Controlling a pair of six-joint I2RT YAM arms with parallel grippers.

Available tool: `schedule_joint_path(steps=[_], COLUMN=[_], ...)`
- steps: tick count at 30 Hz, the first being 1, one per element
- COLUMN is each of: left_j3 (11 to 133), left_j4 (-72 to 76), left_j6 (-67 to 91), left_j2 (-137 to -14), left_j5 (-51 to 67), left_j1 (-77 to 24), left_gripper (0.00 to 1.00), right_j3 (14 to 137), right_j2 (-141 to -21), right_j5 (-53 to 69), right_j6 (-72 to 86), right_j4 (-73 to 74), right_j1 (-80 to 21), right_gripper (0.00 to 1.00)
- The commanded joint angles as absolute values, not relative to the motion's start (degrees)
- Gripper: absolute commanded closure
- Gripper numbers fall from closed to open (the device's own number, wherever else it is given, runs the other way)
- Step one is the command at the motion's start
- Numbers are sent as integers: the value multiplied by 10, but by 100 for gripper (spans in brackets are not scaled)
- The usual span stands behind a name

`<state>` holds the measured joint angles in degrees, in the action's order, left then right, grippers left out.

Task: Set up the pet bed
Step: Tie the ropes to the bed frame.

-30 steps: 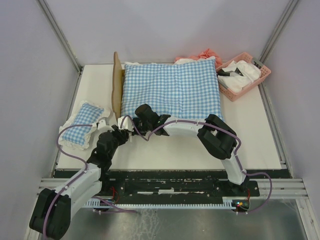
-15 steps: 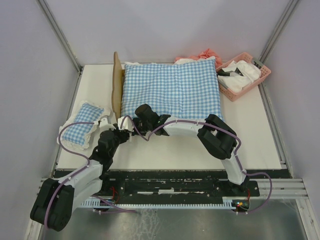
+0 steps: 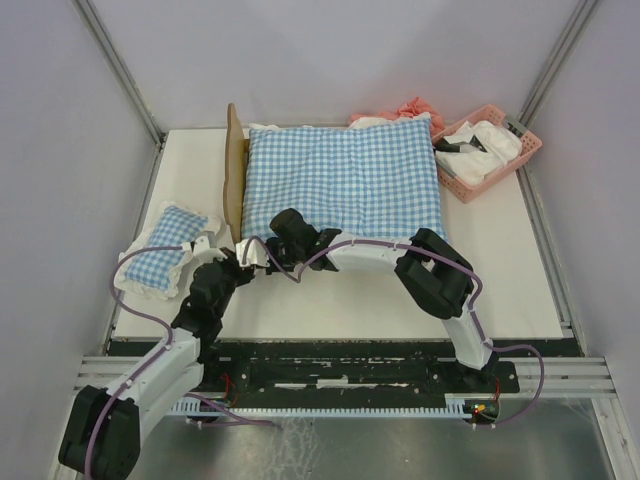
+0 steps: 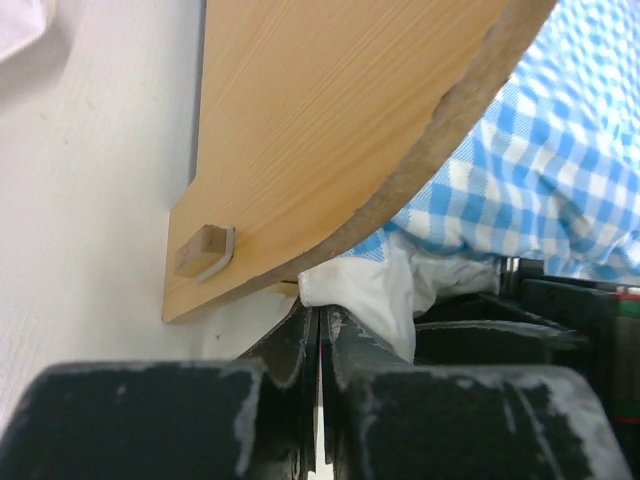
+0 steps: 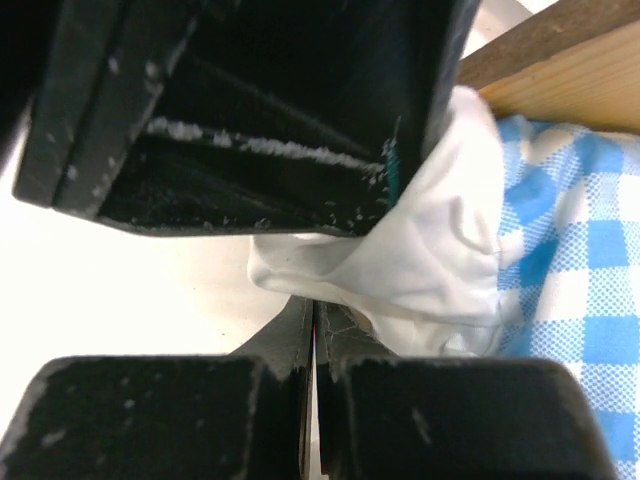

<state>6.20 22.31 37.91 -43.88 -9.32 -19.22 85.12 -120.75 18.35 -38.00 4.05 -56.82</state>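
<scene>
At the near corner of the pet bed (image 3: pixel 234 172), the left gripper (image 3: pixel 240 268) has pressed its scuffed black jaws flat together; a second ago they stood apart. Its arm has also shifted slightly. The right gripper (image 3: pixel 275 248) stays clenched just beside it, tip to tip with the left. A soft, crumpled white frill (image 4: pixel 365 285) bunches against both sets of tips. Whether either claw actually pinches a fold cannot be made out.

The bed's light-wood headboard (image 4: pixel 320 120) stands on edge, smooth-grained with a curved top and a rough, fibrous cut edge. A small wooden peg with a pale collar (image 4: pixel 203 252) juts from its face.

A large blue-and-white checked cushion (image 3: pixel 345 180) lies over the bed and hides the rails and base entirely; it has not moved. Left of the headboard, a small checked frilled pillow (image 3: pixel 165 250) rests on the white tabletop (image 3: pixel 400 300).

Beyond the bed's far right corner sits a pink plastic lattice basket (image 3: pixel 500 172) holding white items. Next to it a crumpled coral cloth (image 3: pixel 410 108) shows partly from behind the cushion.
</scene>
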Motion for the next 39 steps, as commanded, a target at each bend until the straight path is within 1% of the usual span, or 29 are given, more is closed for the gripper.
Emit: schedule_joint_path(steps=[1,5,17,26,39], left_j3=[57,63,43,43,39], left_j4=[202,191,197,176,172], left_j6=[407,410,444,454,467], left_j2=[-409,-414,-393,-363,-351], left_j5=[-117,-105,-66,-80,-80], left_j1=[-190,-190,-190,-189,-190], left_gripper=[97,97,97,97,97], right_j3=[887,884,942,901,889], right_j2=[-1205,-1205,-1231,-1220,-1224], right_j5=[175,184,162,128,97], right_j6=[-421,-443,-467,-489,-510], right_j4=[41,34,78,18,-18], right_j1=[-551,-551,-555,-573,-588], right_gripper=[98,98,98,98,98])
